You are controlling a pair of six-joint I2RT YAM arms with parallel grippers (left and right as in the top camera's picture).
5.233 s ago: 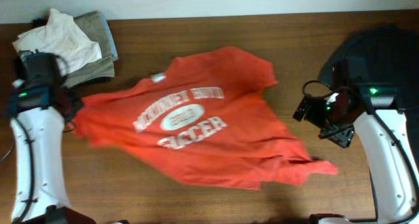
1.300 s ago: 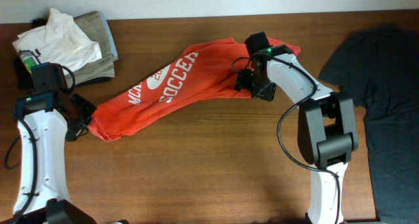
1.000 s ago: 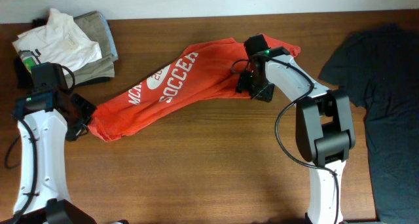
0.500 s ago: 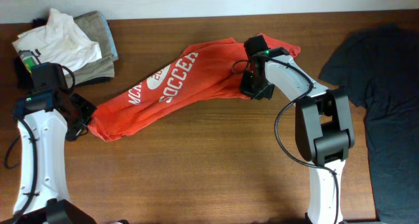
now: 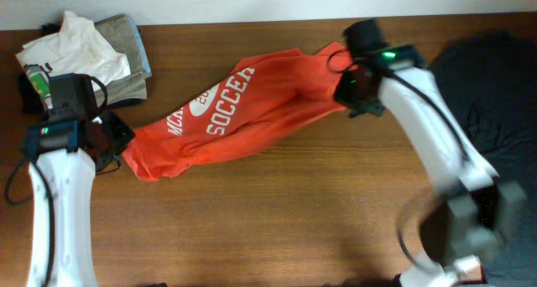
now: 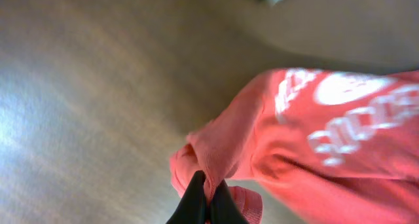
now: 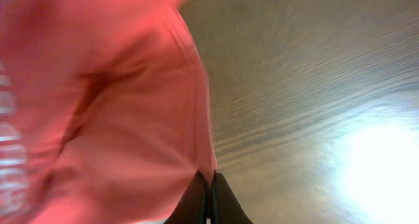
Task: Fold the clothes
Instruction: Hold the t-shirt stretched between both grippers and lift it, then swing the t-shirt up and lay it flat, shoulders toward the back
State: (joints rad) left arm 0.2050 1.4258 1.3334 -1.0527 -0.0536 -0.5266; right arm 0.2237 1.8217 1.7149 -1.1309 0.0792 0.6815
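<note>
Clamped at opposite ends by left gripper [image 6: 208, 190] and right gripper [image 7: 208, 185]: T-shirt [image 5: 243, 111], strung slantwise across the table's [image 5: 277, 216] middle. Pull apart evenly and level, flattening what seems a twisted bunch, before laying down.

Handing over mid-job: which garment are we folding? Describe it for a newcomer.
In the middle of the wooden table, the orange-red T-shirt stretches diagonally between the left pincer and the right pincer, each shut on an end. Its colour and white SOCCER lettering set it apart from the white shirt and khaki garment in the far-left corner and the dark garment at the right.
</note>
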